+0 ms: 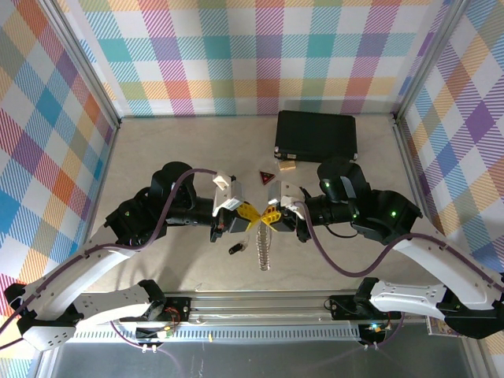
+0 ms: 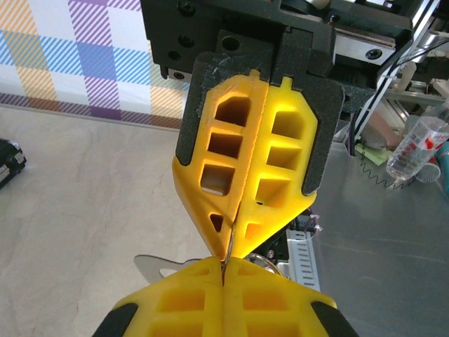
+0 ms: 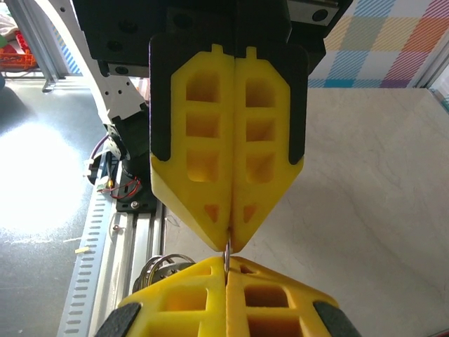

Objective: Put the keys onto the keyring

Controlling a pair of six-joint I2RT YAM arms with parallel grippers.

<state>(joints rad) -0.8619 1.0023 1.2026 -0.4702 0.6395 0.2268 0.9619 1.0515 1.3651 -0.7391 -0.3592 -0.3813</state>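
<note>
In the middle of the top view, the left gripper (image 1: 252, 218) and right gripper (image 1: 270, 218) were tip to tip, each clamped tight on the keyring (image 1: 262, 252). Its chain trailed toward the bottom edge. The key (image 1: 235, 249) lay on the table (image 1: 173, 142), just left of the chain.

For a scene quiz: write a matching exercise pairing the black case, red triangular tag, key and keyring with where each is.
Things: 1 black case; 2 red triangular tag; 3 key; 4 keyring.
Places: A gripped by left gripper and right gripper; B by the back wall; C on the table, left of the keyring; D between case and grippers.
Pairs: 1-B; 2-D; 3-C; 4-A.
</note>
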